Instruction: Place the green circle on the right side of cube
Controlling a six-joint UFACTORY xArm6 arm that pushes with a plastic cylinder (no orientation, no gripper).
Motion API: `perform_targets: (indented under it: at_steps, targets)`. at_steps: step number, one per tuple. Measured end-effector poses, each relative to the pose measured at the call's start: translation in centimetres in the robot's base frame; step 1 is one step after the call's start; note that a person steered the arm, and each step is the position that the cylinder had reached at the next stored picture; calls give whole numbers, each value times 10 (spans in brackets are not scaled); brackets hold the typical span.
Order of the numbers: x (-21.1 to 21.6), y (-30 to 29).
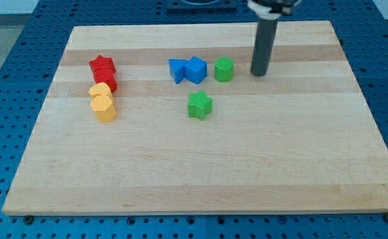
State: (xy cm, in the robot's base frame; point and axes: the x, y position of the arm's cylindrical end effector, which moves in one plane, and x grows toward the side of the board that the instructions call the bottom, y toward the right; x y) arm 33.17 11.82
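Observation:
The green circle [224, 69] is a short green cylinder standing just to the view's right of the blue cube [196, 70], with a small gap between them. A second blue block [177, 70] touches the cube's left side. My tip [259, 74] rests on the board to the view's right of the green circle, a short gap away and not touching it. The dark rod rises from there to the view's top.
A green star-shaped block [199, 105] lies below the blue cube. At the view's left, two red blocks [103, 72] sit above two yellow blocks [102, 101]. The wooden board [200, 172] lies on a blue perforated table.

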Motion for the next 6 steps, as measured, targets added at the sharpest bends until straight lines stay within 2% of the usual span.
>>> perform_targets:
  at_steps: [1, 3, 4, 5, 6]
  targets:
    - [-22, -15]
    - [-12, -67]
    - [-12, -67]
    - [-6, -38]
    - [16, -31]
